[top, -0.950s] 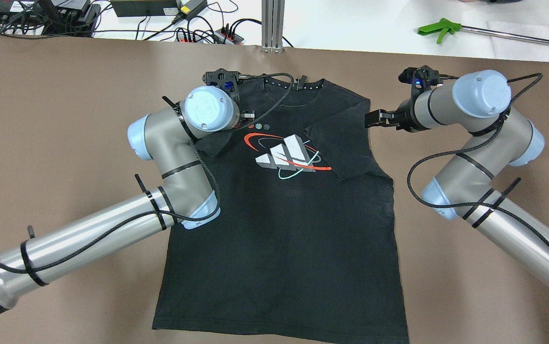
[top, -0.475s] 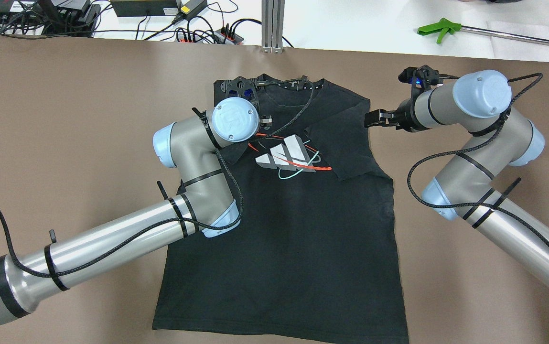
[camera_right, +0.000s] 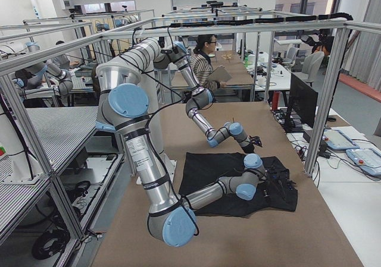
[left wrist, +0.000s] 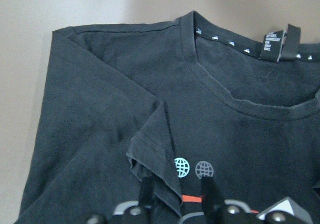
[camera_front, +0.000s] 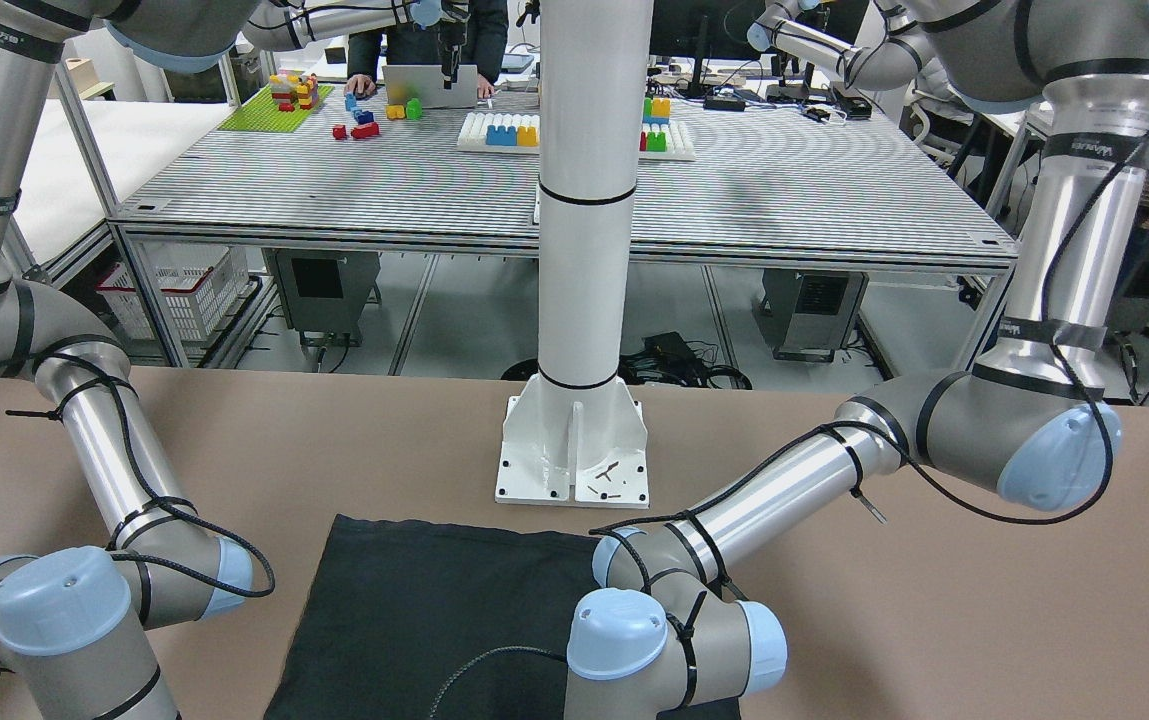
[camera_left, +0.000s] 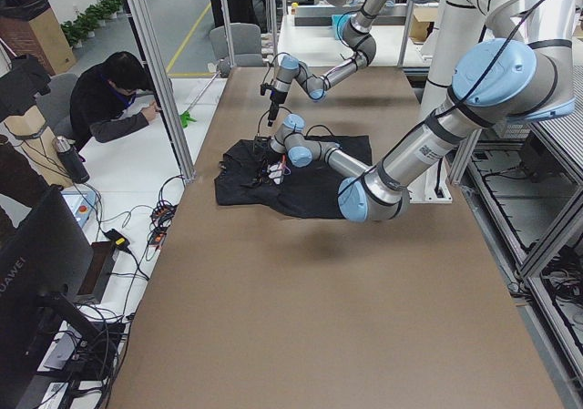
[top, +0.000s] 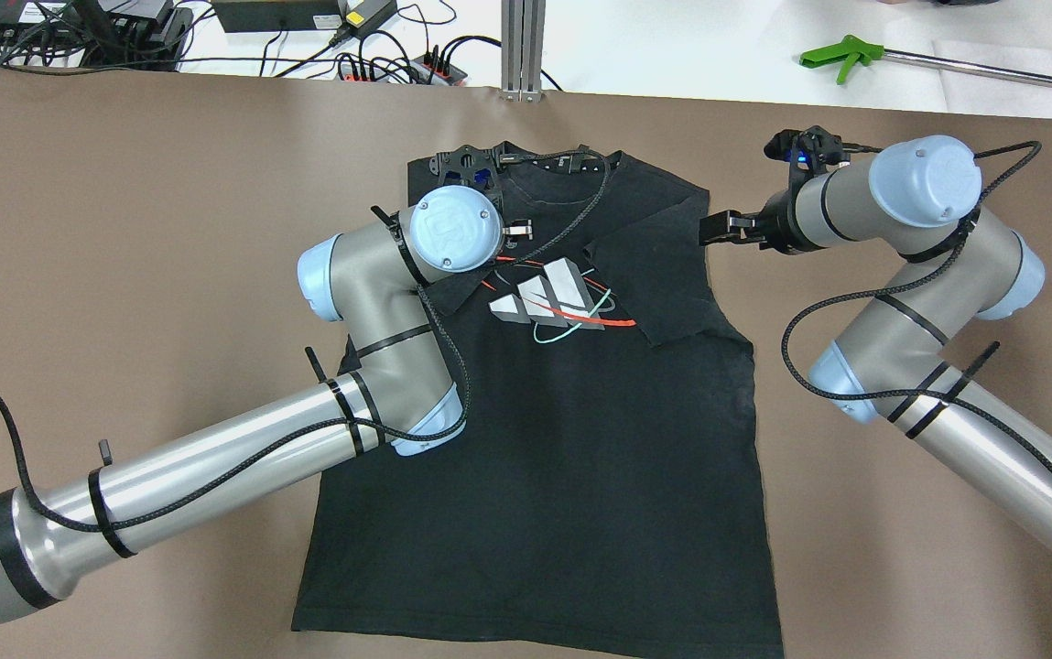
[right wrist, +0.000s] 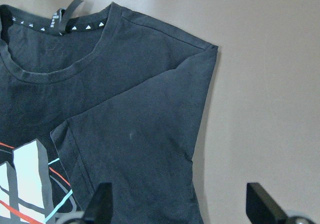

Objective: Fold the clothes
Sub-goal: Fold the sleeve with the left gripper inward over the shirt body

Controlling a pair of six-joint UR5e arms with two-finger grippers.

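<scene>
Opening left jaws above sleeve hem [left wrist: 159,170]

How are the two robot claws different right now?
The left gripper has its fingers close together, above the folded sleeve edge of the black T-shirt; the right gripper is spread wide and holds nothing.
The left gripper sits over the shirt's chest near the logo; the right gripper hangs at the shirt's side edge by the other folded sleeve.
Both are black, two-fingered, and near the collar end.
</scene>
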